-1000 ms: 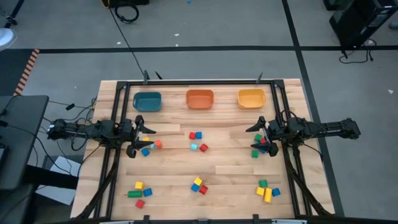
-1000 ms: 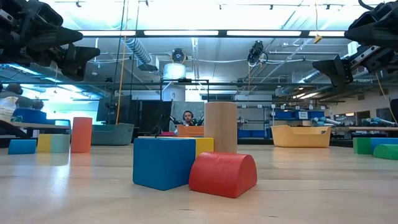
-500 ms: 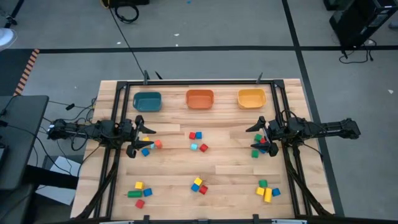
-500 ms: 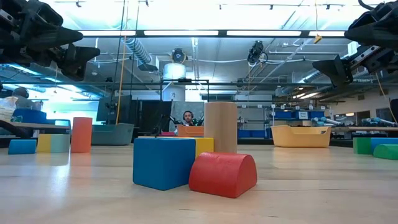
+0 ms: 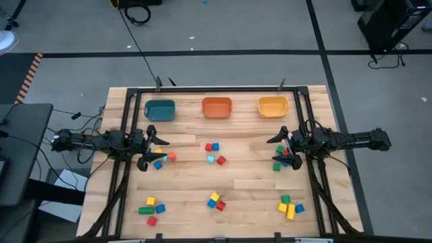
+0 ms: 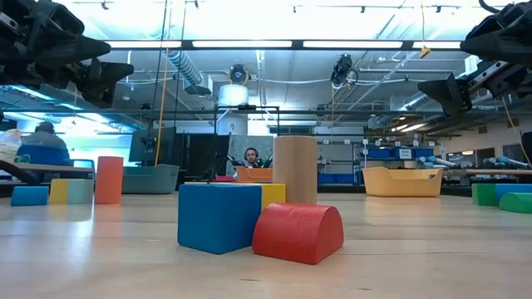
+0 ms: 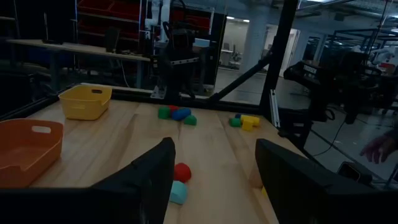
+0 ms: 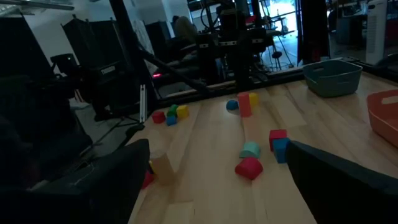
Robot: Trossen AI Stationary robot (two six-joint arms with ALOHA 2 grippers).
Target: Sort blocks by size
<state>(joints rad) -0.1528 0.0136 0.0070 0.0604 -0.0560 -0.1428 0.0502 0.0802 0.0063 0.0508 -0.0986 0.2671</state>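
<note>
left claw (image 5: 150,149) overhangs blocks (image 5: 162,158), partly hiding them.

From above, the blocks under the left gripper (image 5: 146,150) are partly covered by its fingers, and the right gripper (image 5: 279,149) hides some of its own cluster. At desk height, a blue cube (image 6: 219,217) and a red half-round block (image 6: 298,232) screen a yellow block (image 6: 274,193) behind. The green block (image 6: 515,202) is cut off at the picture's edge.
</note>
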